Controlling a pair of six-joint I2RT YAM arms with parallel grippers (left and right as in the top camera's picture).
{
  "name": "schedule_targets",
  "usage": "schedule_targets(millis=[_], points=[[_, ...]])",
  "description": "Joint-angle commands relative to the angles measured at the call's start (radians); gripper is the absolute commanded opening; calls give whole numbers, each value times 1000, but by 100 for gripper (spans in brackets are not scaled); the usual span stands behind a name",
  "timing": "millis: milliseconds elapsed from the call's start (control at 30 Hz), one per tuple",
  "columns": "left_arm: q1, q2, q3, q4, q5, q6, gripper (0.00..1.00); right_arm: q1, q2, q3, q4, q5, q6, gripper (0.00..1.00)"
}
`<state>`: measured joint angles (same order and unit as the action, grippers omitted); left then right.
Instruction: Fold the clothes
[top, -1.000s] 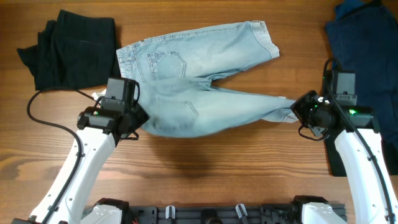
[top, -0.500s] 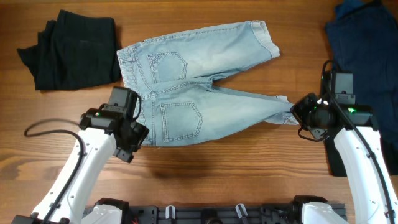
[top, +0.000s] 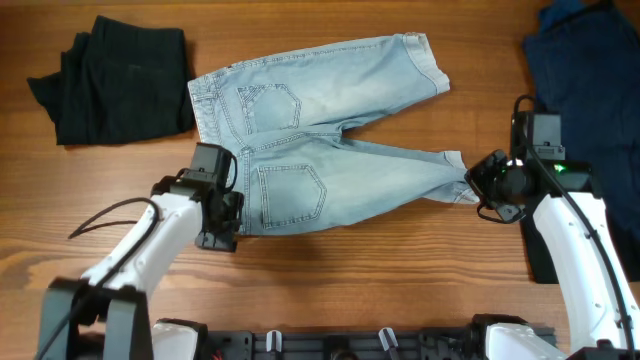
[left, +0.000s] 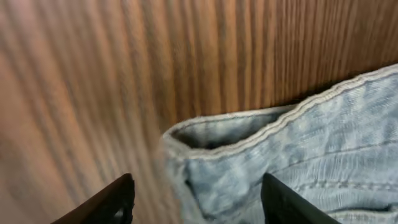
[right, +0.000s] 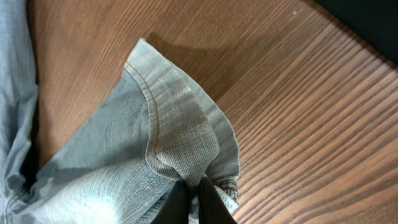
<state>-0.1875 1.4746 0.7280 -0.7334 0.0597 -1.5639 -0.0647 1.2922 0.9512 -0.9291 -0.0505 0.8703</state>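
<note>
Shorts of light-blue washed denim (top: 330, 160) now lie partly on the wooden surface (top: 400, 260); left hand (left: 196, 200) released, right hand (right: 193, 202) still grasping a hem (right: 186, 134): ready to fold.

Bare table (top: 330, 270) below the denim shorts (top: 320, 150); black garment (top: 115, 80) upper left, navy garment (top: 590, 90) right.

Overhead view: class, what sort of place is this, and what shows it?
Probably a robotics lab workbench: two white robot arms at a wood-grain table, with light-blue denim shorts partly lifted and a crumpled black garment beside them.
</note>
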Motion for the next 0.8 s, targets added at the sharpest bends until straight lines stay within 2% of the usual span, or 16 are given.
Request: schedule_targets(millis=[0,67,100,167,200,300,433,467,567,767], points=[[8,81,-8,56,45,-23,67,-6,8,-11,-1,29,11,4],[8,113,-8,100,44,-23,68,-6,8,-11,4,29,10,4],[8,125,-8,120,43,-22,63,-6,8,-11,10,29,-4,4],[8,130,-8,132,39,8,29,-6,9,-11,13,29,-9,4],[8,130,-8,132,35,42,4,-6,9,-11,16,29,-26,4],[8,124,-8,132,43,152,4,-6,8,-11,11,28,-45,4],[8,22,-6,107,157,280,4,-6,-11,-11,-23,2,-78,4],[5,-71,-6,25,151,282,4,-6,-33,-11,-56,-2,-90,4],[-8,-212,-6,-79,109,281,4,-6,-76,-11,-105,-2,-108,4],[-59,-507,-6,-227,5,277,4,-6,-243,-11,-201,-14,-142,4]])
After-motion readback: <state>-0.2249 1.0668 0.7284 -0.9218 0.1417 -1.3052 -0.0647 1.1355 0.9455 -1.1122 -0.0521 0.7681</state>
